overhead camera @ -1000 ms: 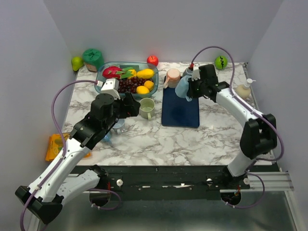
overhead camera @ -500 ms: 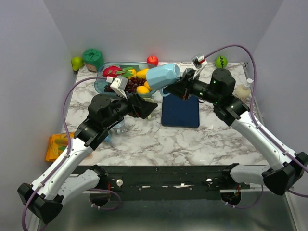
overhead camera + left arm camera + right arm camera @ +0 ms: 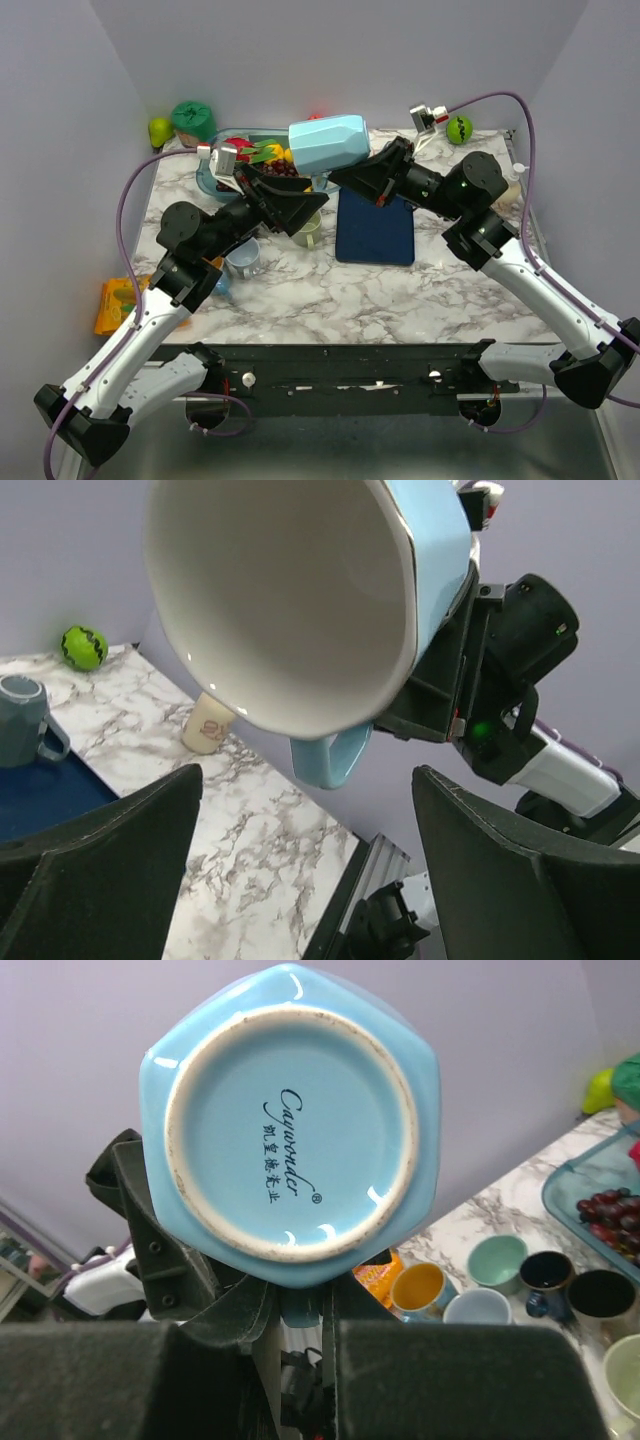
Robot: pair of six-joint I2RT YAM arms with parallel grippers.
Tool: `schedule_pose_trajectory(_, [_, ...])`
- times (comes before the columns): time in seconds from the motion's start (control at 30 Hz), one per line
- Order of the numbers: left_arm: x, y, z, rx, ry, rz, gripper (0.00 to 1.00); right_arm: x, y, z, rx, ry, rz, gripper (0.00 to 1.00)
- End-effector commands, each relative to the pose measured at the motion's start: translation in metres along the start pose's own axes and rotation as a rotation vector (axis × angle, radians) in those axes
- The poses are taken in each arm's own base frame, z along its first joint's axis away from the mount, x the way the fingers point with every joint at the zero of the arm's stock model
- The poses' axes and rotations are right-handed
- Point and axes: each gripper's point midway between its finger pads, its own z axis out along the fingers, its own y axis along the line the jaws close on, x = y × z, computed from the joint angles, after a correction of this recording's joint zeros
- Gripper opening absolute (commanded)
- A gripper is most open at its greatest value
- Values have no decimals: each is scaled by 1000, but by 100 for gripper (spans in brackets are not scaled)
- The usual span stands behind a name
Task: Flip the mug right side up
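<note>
The light blue hexagonal mug (image 3: 328,143) hangs in the air on its side above the back middle of the table. Its base faces the right wrist camera (image 3: 290,1120) and its white inside faces the left wrist camera (image 3: 280,600). My right gripper (image 3: 352,177) is shut on the mug's handle (image 3: 305,1312), which hangs under the body (image 3: 332,762). My left gripper (image 3: 293,203) is open and empty, just below and in front of the mug's mouth, with its fingers (image 3: 100,870) spread wide and not touching the mug.
A dark blue mat (image 3: 375,232) with a grey mug (image 3: 22,715) lies under the right arm. A glass fruit tray (image 3: 212,165), a pale green cup (image 3: 305,228) and small cups (image 3: 480,1280) sit at the left. An orange packet (image 3: 112,305) lies at the left edge.
My right gripper has lifted the blue mug off the mat, swung it left and up and turned it sideways. My left gripper has risen toward the mug's mouth, jaws open.
</note>
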Motion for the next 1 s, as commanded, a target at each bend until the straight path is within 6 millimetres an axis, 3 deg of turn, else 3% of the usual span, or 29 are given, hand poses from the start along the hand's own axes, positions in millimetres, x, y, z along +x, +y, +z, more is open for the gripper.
schedule_pose_trajectory(0.0, [-26, -30, 6, 96, -48, 11, 82, -51, 67, -6, -206, -140, -43, 1])
schedule_pose_trajectory(0.1, [-28, -31, 9, 99, -44, 6, 70, -53, 74, -7, -235, -139, -47, 1])
schedule_pose_trajectory(0.3, [-38, -36, 13, 117, -77, -7, 58, -49, 82, -7, -288, -124, -26, 1])
schedule_pose_trajectory(0.77, [-48, -50, 20, 191, -102, -22, 56, -21, 76, 6, -321, -68, 42, 1])
schedule_pose_trajectory(0.87, [-50, -52, 20, 193, -108, -19, 41, -18, 70, 7, -296, -65, 56, 1])
schedule_pose_trajectory(0.9, [-51, -52, 19, 190, -116, -15, 27, -16, 67, 8, -284, -62, 53, 1])
schedule_pose_trajectory(0.97, [-53, -49, 17, 171, -133, -10, 15, -13, 59, 9, -247, -55, 62, 1])
